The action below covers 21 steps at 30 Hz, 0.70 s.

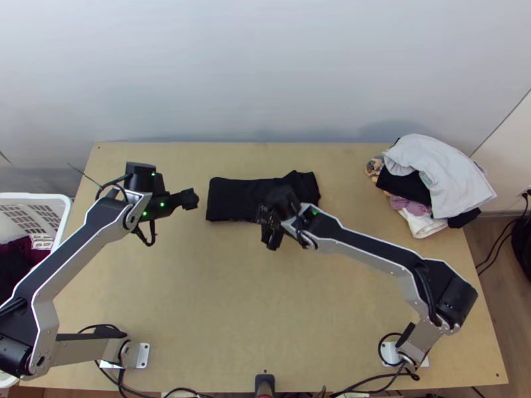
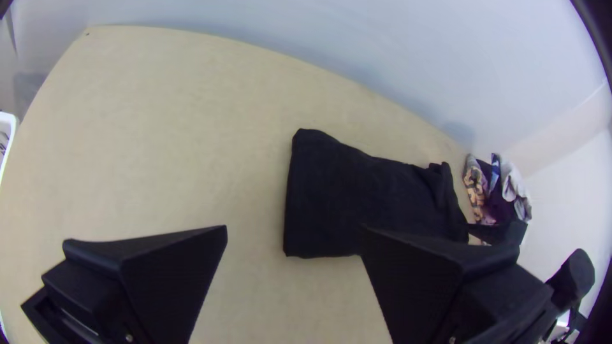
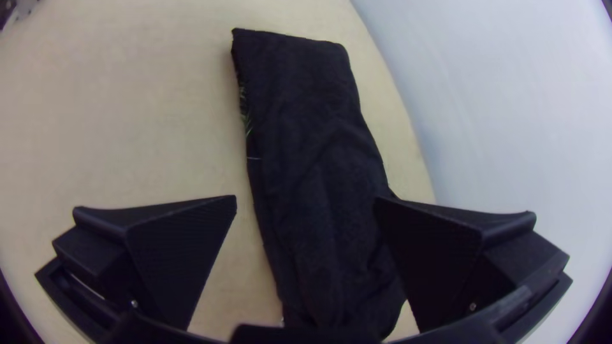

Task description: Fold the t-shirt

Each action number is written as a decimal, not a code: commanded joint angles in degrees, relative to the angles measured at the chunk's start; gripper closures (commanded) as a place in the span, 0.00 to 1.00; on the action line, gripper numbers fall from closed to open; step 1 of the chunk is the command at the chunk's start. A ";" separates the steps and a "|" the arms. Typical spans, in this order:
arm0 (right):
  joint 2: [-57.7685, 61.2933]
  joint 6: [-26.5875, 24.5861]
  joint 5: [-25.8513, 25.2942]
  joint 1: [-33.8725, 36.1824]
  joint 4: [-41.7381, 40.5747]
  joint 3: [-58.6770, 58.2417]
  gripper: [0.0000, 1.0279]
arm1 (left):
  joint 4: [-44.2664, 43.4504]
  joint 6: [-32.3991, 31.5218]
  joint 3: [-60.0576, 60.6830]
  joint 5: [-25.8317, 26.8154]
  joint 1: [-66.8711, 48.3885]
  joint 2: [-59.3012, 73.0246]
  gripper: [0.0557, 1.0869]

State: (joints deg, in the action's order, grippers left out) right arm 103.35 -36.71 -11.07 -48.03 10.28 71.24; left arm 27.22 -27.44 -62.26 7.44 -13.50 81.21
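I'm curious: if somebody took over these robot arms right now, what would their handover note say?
Left hand: open, empty, left of the shirt.
Right hand: open, by the shirt's near edge.
Black t-shirt: on the table, folded into a long band; its right end is uneven.
Done: the band shape.
Left: probably tidy that end, then perhaps fold the band shorter.
Other clothes: piled at the table's far right.

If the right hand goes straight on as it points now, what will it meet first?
Probably the folded black T-shirt, seen ahead between the open fingers of the right hand; the depth is unclear.
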 commanded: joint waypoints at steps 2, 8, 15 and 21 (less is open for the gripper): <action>1.85 -8.29 -1.06 -1.10 -5.98 -4.45 0.03 | -1.56 -0.42 3.55 0.12 0.93 -1.23 0.05; 4.84 -13.48 -1.15 -1.28 -12.31 -6.29 0.03 | -2.26 -0.77 4.52 0.29 1.02 -1.23 0.05; 9.85 -16.82 -2.99 -0.31 -17.67 -4.09 0.03 | -2.79 -0.60 5.75 0.73 1.46 -1.23 0.05; 13.81 -17.34 -3.61 0.92 -17.75 -0.58 0.06 | -2.79 -0.51 7.15 1.61 2.69 -1.84 0.05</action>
State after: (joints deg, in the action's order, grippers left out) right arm 112.84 -52.69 -13.85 -48.12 -6.04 67.77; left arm 24.62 -28.10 -56.62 8.27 -11.84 79.85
